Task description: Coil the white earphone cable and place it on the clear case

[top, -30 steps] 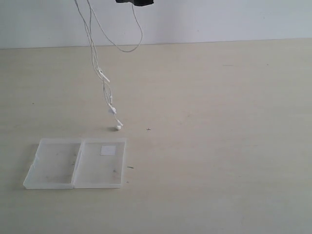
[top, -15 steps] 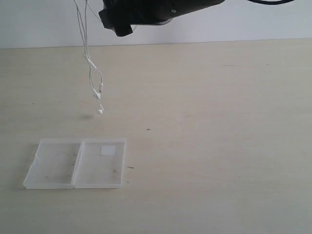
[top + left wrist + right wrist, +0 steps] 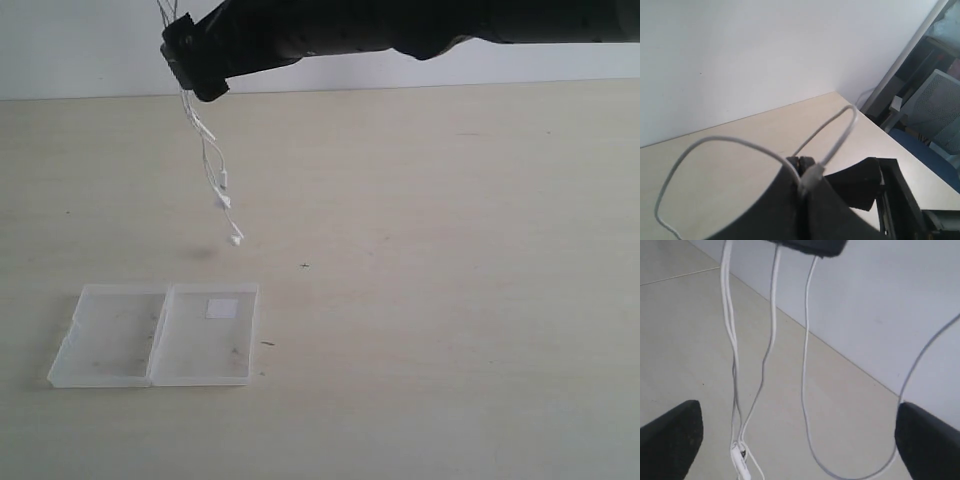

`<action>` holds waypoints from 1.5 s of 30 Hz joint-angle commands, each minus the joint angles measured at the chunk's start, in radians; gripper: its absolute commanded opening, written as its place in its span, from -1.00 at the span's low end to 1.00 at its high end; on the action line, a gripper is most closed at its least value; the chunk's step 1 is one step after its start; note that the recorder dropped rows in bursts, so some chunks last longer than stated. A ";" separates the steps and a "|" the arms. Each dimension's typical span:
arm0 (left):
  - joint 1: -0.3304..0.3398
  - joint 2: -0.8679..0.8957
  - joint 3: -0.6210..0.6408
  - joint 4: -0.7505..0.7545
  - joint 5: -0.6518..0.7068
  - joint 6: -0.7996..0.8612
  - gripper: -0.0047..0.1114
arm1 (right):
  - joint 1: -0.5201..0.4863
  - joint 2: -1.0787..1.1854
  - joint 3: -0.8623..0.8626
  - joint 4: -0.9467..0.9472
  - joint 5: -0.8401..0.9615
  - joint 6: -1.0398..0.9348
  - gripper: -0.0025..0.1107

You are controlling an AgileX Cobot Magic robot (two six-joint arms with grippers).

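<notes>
The white earphone cable (image 3: pixel 212 165) hangs in the air from above the exterior view's top edge, its earbuds (image 3: pixel 236 238) dangling above the table. My left gripper (image 3: pixel 802 163) is shut on the cable near the plug (image 3: pixel 811 176), with loops rising from it. My right arm (image 3: pixel 300 30) reaches across from the right to the hanging strands. My right gripper (image 3: pixel 800 440) is open, its fingers (image 3: pixel 670 435) wide apart on either side of the cable strands (image 3: pixel 805 390) and inline remote (image 3: pixel 740 460). The clear case (image 3: pixel 110 340) lies open on the table, below and left of the earbuds.
A white square sticker (image 3: pixel 221 308) marks the case's right half. The pale wooden table (image 3: pixel 450 300) meets a white wall (image 3: pixel 80 50) at the back. In the left wrist view a grey chair (image 3: pixel 935 115) stands beyond the table's corner.
My right arm has swept in from the upper right and leftward across to the hanging cable, its jaws opening wider. The dangling earbuds have swung slightly.
</notes>
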 commanded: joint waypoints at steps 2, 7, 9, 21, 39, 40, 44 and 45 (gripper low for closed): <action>0.002 -0.010 -0.004 -0.019 -0.001 -0.006 -0.92 | 0.001 0.022 0.002 0.016 -0.072 0.015 0.81; 0.002 -0.010 -0.004 -0.024 -0.001 -0.005 -0.92 | 0.001 0.048 0.002 0.035 -0.116 0.040 0.81; 0.002 -0.010 -0.004 -0.030 -0.001 -0.005 -0.92 | 0.001 0.059 0.002 0.064 -0.124 0.044 0.81; 0.002 -0.010 -0.004 -0.045 0.015 -0.005 -0.92 | 0.001 0.069 0.002 0.071 -0.280 -0.020 0.81; 0.002 -0.010 -0.004 0.103 0.069 0.019 -0.92 | 0.001 -0.185 0.002 0.018 0.313 -0.105 0.81; 0.002 -0.010 -0.004 0.103 0.095 0.039 -0.92 | 0.001 -0.204 0.002 0.014 0.363 -0.129 0.81; 0.002 -0.010 -0.011 0.120 0.176 0.100 -0.92 | 0.001 -0.236 0.002 -0.044 0.495 -0.151 0.81; 0.002 -0.010 -0.017 0.146 0.204 0.104 -0.92 | 0.001 -0.242 0.002 -0.058 0.526 -0.151 0.81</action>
